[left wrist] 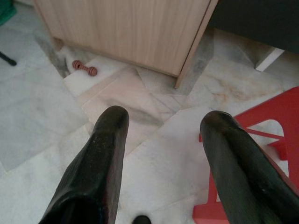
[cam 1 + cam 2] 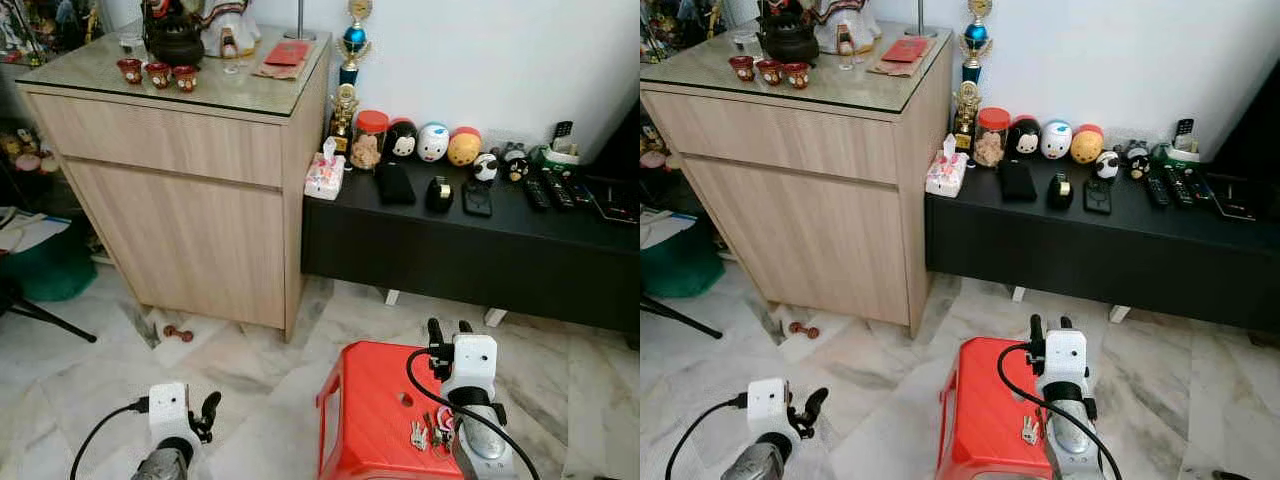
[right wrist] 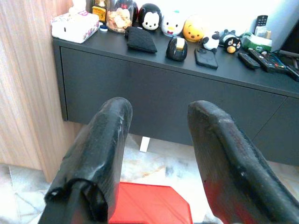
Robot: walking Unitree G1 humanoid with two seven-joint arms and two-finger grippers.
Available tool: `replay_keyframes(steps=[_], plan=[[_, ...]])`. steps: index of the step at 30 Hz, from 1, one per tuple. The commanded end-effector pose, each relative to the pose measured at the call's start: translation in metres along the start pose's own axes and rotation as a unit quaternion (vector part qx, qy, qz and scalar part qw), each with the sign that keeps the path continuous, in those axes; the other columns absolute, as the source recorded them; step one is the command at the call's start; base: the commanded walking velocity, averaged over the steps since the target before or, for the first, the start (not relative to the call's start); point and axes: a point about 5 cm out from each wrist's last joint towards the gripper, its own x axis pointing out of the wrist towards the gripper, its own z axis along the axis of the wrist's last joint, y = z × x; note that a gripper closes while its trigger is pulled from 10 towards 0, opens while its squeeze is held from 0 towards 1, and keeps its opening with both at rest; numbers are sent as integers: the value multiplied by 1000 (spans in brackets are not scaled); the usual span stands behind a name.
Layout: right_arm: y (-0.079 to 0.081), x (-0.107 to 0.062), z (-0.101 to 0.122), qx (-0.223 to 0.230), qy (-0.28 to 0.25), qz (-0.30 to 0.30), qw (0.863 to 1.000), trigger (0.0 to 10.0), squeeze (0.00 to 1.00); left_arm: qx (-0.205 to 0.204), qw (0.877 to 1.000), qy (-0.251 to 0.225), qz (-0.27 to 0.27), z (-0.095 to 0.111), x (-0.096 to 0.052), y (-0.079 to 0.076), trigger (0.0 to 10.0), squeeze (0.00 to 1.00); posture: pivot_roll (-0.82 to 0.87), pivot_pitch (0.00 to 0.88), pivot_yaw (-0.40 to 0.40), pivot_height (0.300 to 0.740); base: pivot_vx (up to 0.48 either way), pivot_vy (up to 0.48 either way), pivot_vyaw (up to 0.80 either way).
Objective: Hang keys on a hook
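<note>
A small bunch of keys (image 2: 420, 435) lies on the top of a red plastic stool (image 2: 370, 400), close to its right edge. My right gripper (image 2: 449, 328) hovers over the stool's far right corner, just beyond the keys. It points toward the black console, open, with nothing between its fingers (image 3: 110, 140). My left gripper (image 2: 208, 408) hangs low over the marble floor to the left of the stool. It is also open and empty, its fingers (image 1: 105, 149) aimed at the cabinet's base.
A light wooden cabinet (image 2: 190, 190) with a glass top stands at the back left. A low black console (image 2: 470, 240) carrying figures, remotes and a tissue box (image 2: 325, 175) runs along the wall. A small red dumbbell (image 2: 178, 333) lies on the floor by the cabinet.
</note>
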Motion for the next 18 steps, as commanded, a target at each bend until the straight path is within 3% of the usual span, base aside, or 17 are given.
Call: replay_keyframes(steps=[1,5,8,10,14,18], plan=[[-4,2,3,0,-3,-8,1000,10000,0,37,999,1,-21,-3,-4,0,10000,0,20,0,-79,740,0,0,0],[-4,6,6,0,-5,-8,1000,10000,0,35,999,21,-3,-11,-9,8,10000,0,37,0,-89,740,0,0,0],[-5,10,9,2,-8,-16,1000,10000,0,-5,996,81,39,-32,-17,14,10000,0,30,0,-91,740,0,0,0],[-5,12,11,2,-9,-17,1000,10000,0,-20,993,108,46,-41,-20,12,10000,0,15,0,-88,740,0,0,0],[-5,16,16,4,-15,-21,1000,10000,0,-9,989,143,26,-55,-26,1,10000,0,5,0,-84,740,0,0,0],[-5,17,17,7,-16,-20,1000,10000,0,-24,985,163,50,-63,-32,3,10000,0,3,0,-86,740,0,0,0]])
